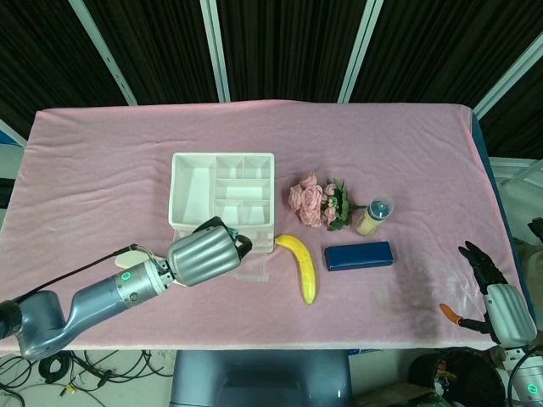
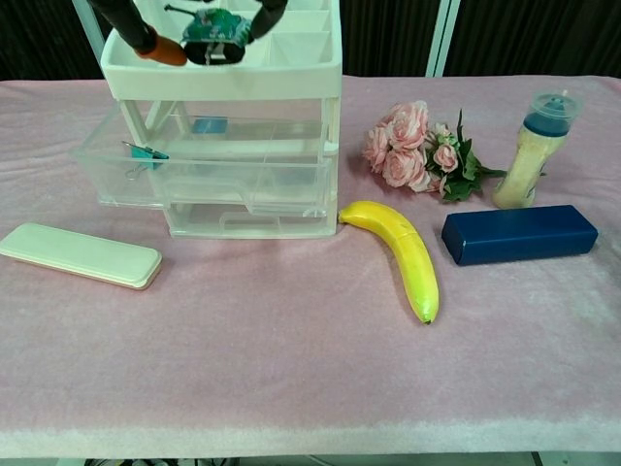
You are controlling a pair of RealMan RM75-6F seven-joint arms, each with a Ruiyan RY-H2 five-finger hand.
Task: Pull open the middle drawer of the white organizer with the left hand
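Note:
The white organizer [image 1: 222,188] [image 2: 228,73] stands mid-table with clear drawers. Its middle drawer [image 2: 209,182] [image 1: 254,270] is pulled out past the frame, and a small clip [image 2: 144,155] lies inside it. My left hand [image 1: 202,257] hovers above the drawer's front, off the plastic. In the chest view only the left hand's [image 2: 209,24] dark fingers show at the top edge, spread and holding nothing. My right hand [image 1: 501,307] hangs past the table's right front corner with fingers extended and empty.
A banana [image 2: 400,250] lies just right of the organizer, then a dark blue box [image 2: 519,233]. Pink flowers [image 2: 412,146] and a blue-capped bottle [image 2: 529,150] sit behind them. A flat cream case [image 2: 82,254] lies left of the drawers.

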